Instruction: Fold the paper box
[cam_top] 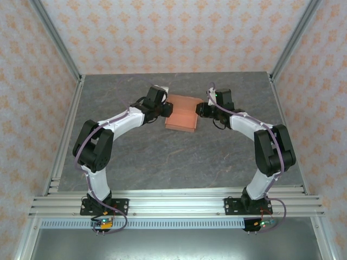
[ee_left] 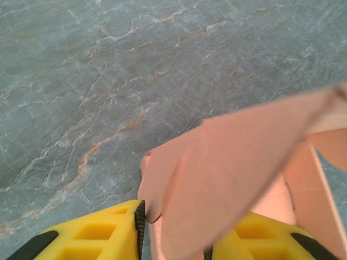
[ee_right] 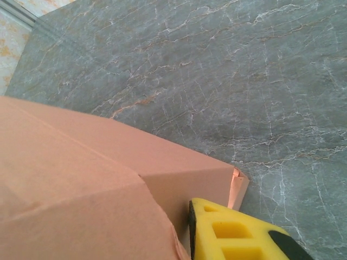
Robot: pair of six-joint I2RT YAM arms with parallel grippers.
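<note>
The paper box (cam_top: 181, 114) lies between both claws: left claw (cam_top: 168, 110) parted astride a flap, right claw (cam_top: 200, 108) against the opposite wall, grasp impossible to tell

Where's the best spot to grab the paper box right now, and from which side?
Probably the loose flap of the paper box, from the box's left, where the left gripper straddles it. The flap stands free of the walls as a thin sheet the fingers can pinch; the box body looks wider than the jaws' gap.
</note>
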